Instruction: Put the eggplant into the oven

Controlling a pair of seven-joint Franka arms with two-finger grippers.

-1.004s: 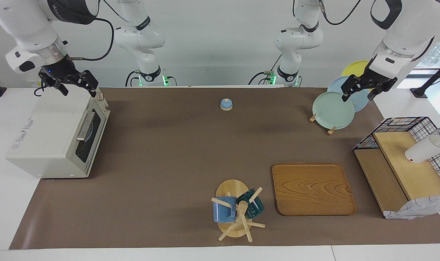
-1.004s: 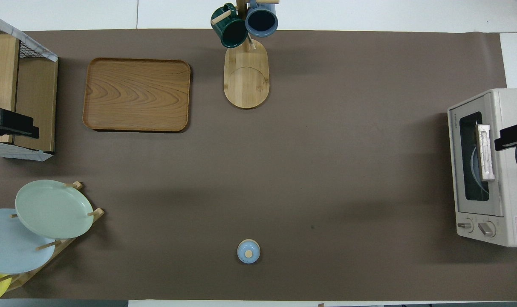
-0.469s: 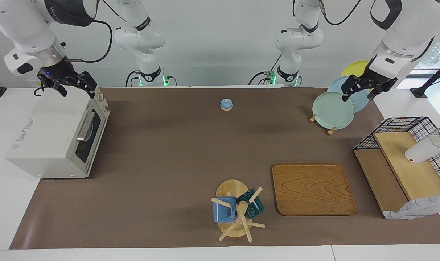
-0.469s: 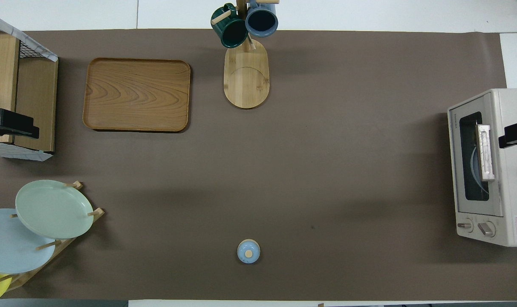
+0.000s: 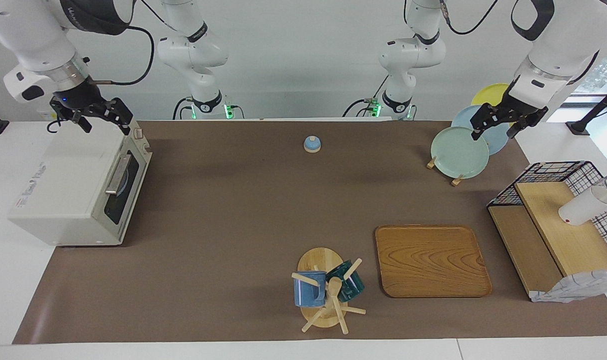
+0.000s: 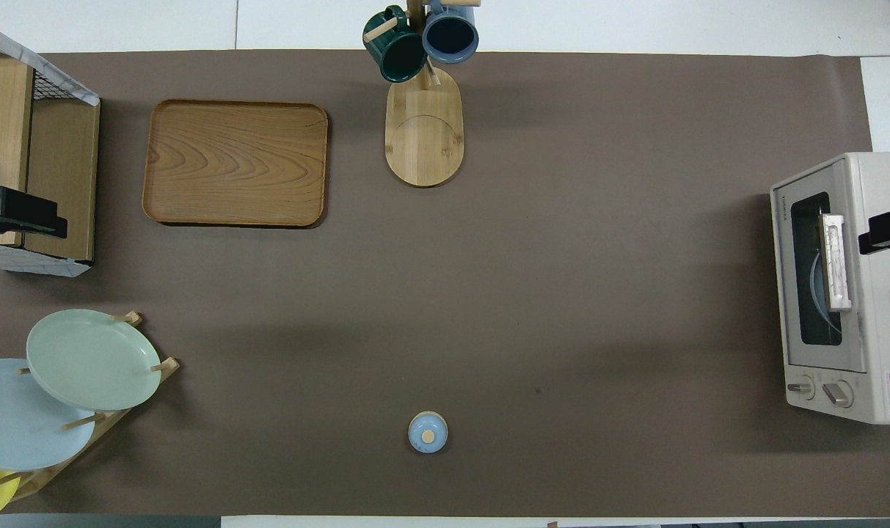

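The oven [image 5: 78, 187], door closed, is seen at the right arm's end of the surface [image 5: 223, 210]. The facing view alone shows both grippers spread wide and empty: the right gripper [image 5: 94, 117] over the oven, the left gripper [image 5: 503, 122] over the plate rack [image 5: 458, 152]. The eggplant is visible in neither view.

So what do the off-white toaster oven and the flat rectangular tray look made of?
Off-white toaster oven: apparently painted metal, matte shell, with a dark glossy glass door and a metallic bar handle. Flat rectangular tray: wood or wood-look, going by the visible grain and satin sheen.
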